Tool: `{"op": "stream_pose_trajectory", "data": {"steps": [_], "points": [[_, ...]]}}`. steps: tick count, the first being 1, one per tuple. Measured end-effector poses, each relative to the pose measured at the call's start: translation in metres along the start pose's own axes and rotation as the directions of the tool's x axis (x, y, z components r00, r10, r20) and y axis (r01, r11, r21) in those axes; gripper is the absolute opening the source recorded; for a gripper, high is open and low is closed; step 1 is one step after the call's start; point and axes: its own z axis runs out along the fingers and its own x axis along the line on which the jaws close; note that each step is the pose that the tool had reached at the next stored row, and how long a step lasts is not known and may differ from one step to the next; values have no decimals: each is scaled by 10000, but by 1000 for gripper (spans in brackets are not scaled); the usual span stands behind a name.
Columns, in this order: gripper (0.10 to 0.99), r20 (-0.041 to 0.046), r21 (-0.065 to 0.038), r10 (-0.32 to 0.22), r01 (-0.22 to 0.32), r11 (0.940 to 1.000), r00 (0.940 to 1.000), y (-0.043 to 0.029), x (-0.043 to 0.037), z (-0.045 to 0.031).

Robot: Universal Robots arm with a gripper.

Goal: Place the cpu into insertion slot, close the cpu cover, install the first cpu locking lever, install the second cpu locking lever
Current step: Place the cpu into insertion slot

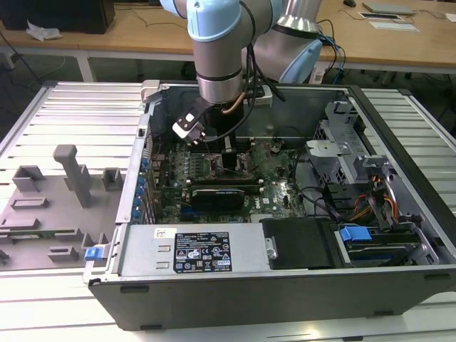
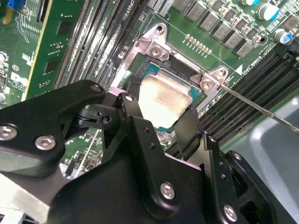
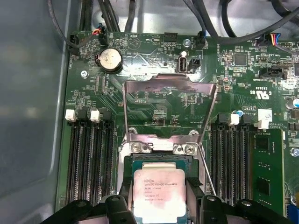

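Inside the open computer case [image 1: 285,299], the gripper [image 2: 162,106] has its jaws set narrow, clamped on two opposite edges of the cpu [image 3: 158,191]. The cpu lies level within the dark frame of the insertion slot [image 3: 154,160]. The cpu cover [image 3: 170,86] stands hinged up just beyond the slot

Ribbed silver table [image 1: 78,114], open computer case [image 1: 285,296] lying on it, grey moulded tray [image 1: 43,214] beside the case
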Motion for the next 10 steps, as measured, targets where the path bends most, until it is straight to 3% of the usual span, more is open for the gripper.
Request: {"op": "stream_pose_trajectory", "data": {"steps": [10], "points": [[541,20,-3,175,-175,9998,9998,4,1,-19]]}}
